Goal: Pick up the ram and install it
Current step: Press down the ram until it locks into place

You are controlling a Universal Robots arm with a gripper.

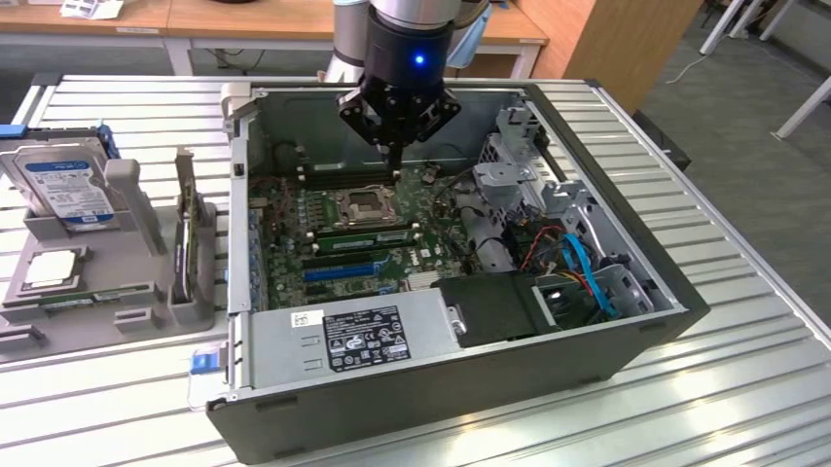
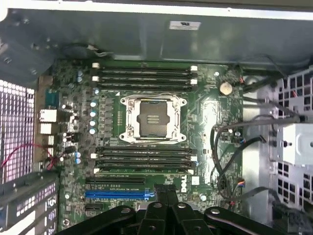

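While I watch from the exterior view, the closest thing to me is the slatted table (image 1: 727, 389), and on it the open case (image 1: 649, 321) with its power supply (image 1: 350, 336) along the near wall. Off to the exterior view's left sits a grey tray (image 1: 143, 321). The ram (image 1: 81, 296) lies flat in the tray's near trough, a thin green strip, well apart from the arm and outside the case. Just behind it in the tray I see the processor (image 1: 53, 268), and behind that the hard drive (image 1: 65, 185) stands tilted on its edge.

Deeper inside the case the motherboard (image 1: 338, 253) lies flat, with the socket (image 1: 364, 202) open at its middle and long memory slots (image 2: 144, 159) on both sides of it. I can see from the exterior view that at least one of those slots is filled.

Above the far side of the board hangs the gripper (image 1: 393, 163), pointing straight down. Its fingers are clenched together with nothing between them. On the wrist view the fingertips (image 2: 165, 192) meet over the board beside the blue slot (image 2: 117, 194).

Beyond the case stand wooden desks (image 1: 260, 15)
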